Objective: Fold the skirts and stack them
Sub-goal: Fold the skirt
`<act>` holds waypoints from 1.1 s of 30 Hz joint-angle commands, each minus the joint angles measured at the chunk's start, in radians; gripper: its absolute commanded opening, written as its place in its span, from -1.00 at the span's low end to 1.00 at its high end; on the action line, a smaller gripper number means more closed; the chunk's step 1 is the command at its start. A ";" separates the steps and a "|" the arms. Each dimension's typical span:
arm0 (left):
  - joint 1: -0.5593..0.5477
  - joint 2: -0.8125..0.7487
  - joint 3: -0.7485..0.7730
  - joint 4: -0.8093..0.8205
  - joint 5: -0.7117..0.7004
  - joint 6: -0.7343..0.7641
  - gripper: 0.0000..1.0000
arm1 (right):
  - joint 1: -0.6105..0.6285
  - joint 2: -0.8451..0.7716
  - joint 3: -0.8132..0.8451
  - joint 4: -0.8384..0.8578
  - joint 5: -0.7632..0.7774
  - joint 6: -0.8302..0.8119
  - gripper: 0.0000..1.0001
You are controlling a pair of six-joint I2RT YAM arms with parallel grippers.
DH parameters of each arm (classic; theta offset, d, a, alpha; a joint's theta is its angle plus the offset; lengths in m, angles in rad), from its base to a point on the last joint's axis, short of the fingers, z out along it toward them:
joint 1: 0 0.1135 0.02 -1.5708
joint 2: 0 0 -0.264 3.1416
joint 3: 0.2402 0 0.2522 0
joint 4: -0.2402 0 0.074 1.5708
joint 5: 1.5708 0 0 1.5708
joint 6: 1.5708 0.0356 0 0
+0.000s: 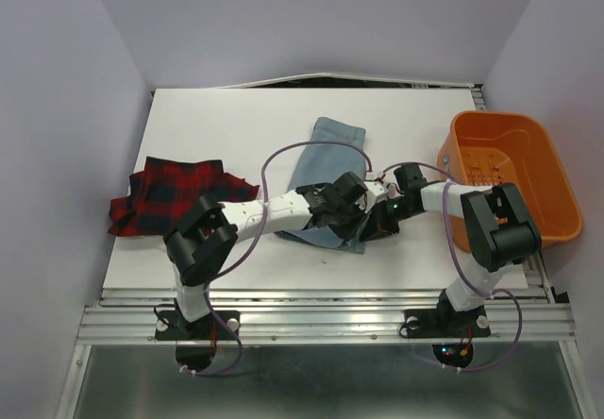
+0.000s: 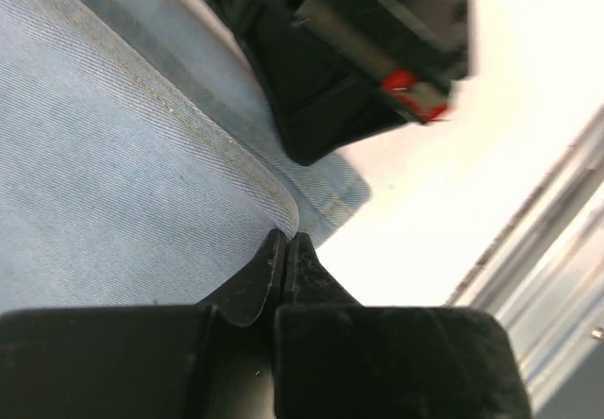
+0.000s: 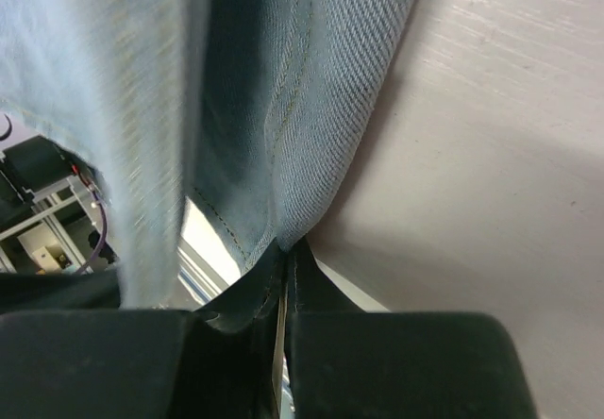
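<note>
- Top view: I am watching both arms reaching in over the denim skirt (image 1: 326, 159), which is lying mid-counter with its near edge under the wrists. The left gripper (image 1: 351, 223) and right gripper (image 1: 381, 219) are sitting almost side by side here. I judge a bump between them to be the first risk if they are lifting on crossing paths.
- The plaid skirt (image 1: 175, 197) is lying crumpled at the left of the counter (image 1: 236, 117), well apart from the denim. I am not seeing any white skirt.
- The orange tub (image 1: 559, 188) is standing at the right edge. I am seeing nothing inside it but its own ribbed floor.
- Left wrist view: the left gripper (image 2: 286, 240) is clamping fully closed on the stitched hem of the denim skirt (image 2: 123, 174), close to its corner. The right gripper (image 2: 359, 60) is looming just beyond. The bite is looking shallow, so I am expecting the hem could slip out under a quick pull.
- Right wrist view: the right gripper (image 3: 286, 249) is pinching closed on a folded edge of the denim skirt (image 3: 321, 79), with the cloth rising off the counter (image 3: 500, 155). I cannot tell how many layers it is holding. One layer alone could be leaving the fold lopsided.
</note>
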 commanded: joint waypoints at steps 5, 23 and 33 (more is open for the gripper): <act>-0.009 -0.052 0.062 0.007 0.086 -0.012 -1.00 | 0.000 -0.004 -0.038 0.034 0.018 0.007 -0.99; 0.035 0.098 0.041 0.115 0.195 -0.069 -0.47 | -0.009 -0.059 -0.026 -0.018 0.083 -0.027 -0.89; 0.087 -0.207 -0.048 0.068 0.285 0.000 0.08 | -0.018 -0.138 0.178 -0.273 0.207 -0.143 -0.78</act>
